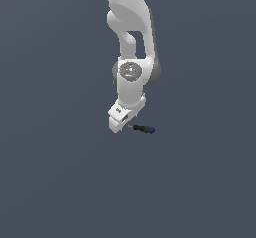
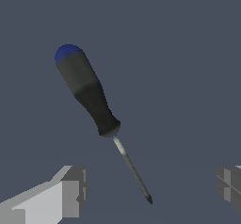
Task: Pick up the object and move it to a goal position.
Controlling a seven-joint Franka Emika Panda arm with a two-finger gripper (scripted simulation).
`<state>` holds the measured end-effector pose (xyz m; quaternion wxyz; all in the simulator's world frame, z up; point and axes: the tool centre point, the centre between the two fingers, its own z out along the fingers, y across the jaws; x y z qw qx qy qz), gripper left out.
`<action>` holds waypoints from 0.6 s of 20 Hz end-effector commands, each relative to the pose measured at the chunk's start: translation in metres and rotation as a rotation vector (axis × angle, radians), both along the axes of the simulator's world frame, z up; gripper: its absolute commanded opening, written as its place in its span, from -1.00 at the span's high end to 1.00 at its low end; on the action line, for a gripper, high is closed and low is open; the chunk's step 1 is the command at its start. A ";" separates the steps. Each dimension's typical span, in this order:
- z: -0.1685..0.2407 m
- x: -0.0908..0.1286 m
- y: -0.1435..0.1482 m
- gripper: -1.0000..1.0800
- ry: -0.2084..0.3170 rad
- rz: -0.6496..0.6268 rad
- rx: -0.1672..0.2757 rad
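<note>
while the gripper (image 2: 149, 190) hovers over the screwdriver (image 2: 94, 100), jaws wide apart and empty, only the shaft lies between them. approach step; next likely calls for centring on the handle, then descending.

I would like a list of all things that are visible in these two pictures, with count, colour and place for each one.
screwdriver: one, black handle with blue end and thin dark shaft, lying on the surface just to the exterior view's right of the gripper; in the wrist view its shaft reaches between the two fingers.
surface: one, plain dark grey-blue, fills both views.
arm: one, white, coming down from the top of the exterior view.
gripper: one, white and grey, fingers wide apart, holding nothing.
</note>
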<state>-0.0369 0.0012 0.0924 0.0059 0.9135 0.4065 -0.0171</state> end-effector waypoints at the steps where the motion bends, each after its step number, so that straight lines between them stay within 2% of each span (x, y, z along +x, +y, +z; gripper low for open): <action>1: -0.006 -0.002 0.005 -0.92 -0.002 0.087 0.004; 12: -0.024 -0.012 0.024 -0.92 -0.014 0.397 0.023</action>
